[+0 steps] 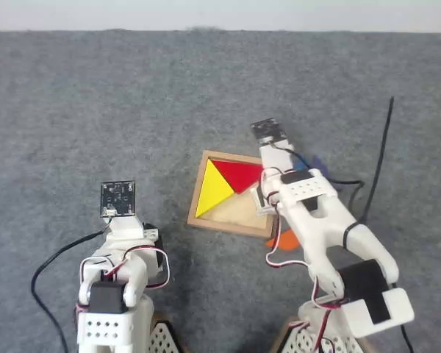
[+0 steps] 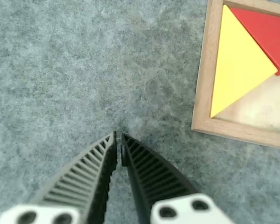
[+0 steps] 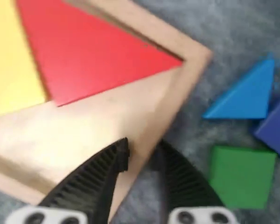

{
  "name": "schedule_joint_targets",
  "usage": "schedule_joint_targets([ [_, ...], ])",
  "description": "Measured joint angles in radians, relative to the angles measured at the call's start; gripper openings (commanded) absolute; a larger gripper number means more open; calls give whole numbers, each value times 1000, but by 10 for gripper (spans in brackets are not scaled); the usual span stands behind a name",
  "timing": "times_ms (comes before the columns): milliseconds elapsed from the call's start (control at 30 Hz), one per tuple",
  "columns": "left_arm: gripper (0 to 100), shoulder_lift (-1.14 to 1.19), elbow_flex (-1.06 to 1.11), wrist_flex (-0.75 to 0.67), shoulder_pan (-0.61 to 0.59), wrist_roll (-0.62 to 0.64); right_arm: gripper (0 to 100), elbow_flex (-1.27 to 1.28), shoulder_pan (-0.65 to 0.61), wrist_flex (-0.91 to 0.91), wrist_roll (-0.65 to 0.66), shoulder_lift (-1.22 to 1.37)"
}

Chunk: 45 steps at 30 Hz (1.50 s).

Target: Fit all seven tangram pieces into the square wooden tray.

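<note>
While slightly parted, right jaws astride tray rim.

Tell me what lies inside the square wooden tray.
A yellow triangular piece and a red triangular piece lie flat in the tray, beside bare wood. The right arm hides one side in the high view.

no legible txt, no labels, brand marks, nos. or signs readable in any view
</note>
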Motion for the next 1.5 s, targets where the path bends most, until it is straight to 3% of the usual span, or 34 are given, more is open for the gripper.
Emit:
schedule_joint_targets([
  [900, 14, 0, 0, 0, 0, 0, 12, -219, 130, 34, -15, 147],
  [1167, 14, 0, 0, 0, 0, 0, 216, -107, 167, 34, -15, -72],
  [1400, 14, 0, 0, 0, 0, 0, 219, -80, 169, 34, -15, -100],
  [1500, 14, 0, 0, 0, 0, 0, 174, -80, 169, 34, -15, -86],
])
